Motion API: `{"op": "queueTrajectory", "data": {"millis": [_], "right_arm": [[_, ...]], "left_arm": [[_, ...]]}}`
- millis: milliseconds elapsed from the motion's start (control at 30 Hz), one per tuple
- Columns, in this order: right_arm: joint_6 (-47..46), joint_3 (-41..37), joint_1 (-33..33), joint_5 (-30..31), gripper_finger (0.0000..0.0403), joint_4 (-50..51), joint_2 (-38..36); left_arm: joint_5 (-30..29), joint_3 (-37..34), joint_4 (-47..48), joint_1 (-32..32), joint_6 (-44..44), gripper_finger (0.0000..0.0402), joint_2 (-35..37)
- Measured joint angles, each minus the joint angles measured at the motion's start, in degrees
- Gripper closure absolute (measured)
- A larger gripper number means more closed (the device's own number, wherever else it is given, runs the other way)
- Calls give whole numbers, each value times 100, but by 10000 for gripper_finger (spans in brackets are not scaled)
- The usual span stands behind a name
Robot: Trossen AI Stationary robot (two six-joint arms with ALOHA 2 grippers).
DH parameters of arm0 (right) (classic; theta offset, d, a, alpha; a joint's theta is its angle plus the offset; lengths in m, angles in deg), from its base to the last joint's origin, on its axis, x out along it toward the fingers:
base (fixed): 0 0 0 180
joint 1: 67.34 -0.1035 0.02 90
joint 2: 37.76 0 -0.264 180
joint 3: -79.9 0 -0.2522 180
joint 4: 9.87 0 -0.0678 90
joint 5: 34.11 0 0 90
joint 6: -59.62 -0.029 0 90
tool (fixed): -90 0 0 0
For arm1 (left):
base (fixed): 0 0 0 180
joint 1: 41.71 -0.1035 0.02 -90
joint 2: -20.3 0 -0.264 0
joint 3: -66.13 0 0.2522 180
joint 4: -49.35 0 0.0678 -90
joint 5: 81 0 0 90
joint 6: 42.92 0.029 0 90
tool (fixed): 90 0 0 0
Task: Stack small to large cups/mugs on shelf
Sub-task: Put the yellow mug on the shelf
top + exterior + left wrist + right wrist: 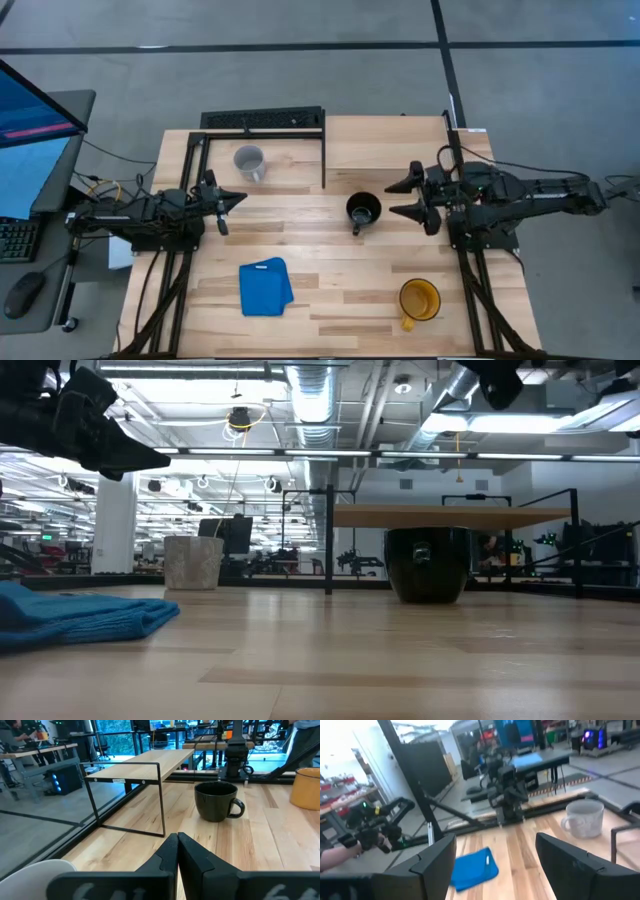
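Three mugs stand upright on the tabletop. The black mug (363,211) (216,800) (427,563) is at the centre, just in front of the shelf (385,150) (145,762), a raised wood board on black legs. The pale grey-white mug (249,161) (582,817) stands left of the shelf. The yellow mug (420,299) (307,787) is near the right front corner. My left gripper (235,200) (176,837) hovers shut, left of the black mug. My right gripper (398,198) (495,855) hovers open, just right of the black mug.
A folded blue cloth (265,287) (80,615) lies near the front edge, left of centre. A tall open black frame (265,132) stands at the shelf's left end. A person's hand (340,850) shows in the room beyond the table's left side.
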Motion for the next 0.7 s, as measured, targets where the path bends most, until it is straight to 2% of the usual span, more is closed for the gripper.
{"op": "queueTrajectory", "data": {"millis": [467, 700], "right_arm": [[-493, 20, -553, -72, 106, 325, 596], [-326, 1148, -838, 332, 106, 2378, 1114]], "left_arm": [[-2, 0, 0, 0, 2, 401, 0], [-6, 0, 83, 1, 20, 401, 0]]}}
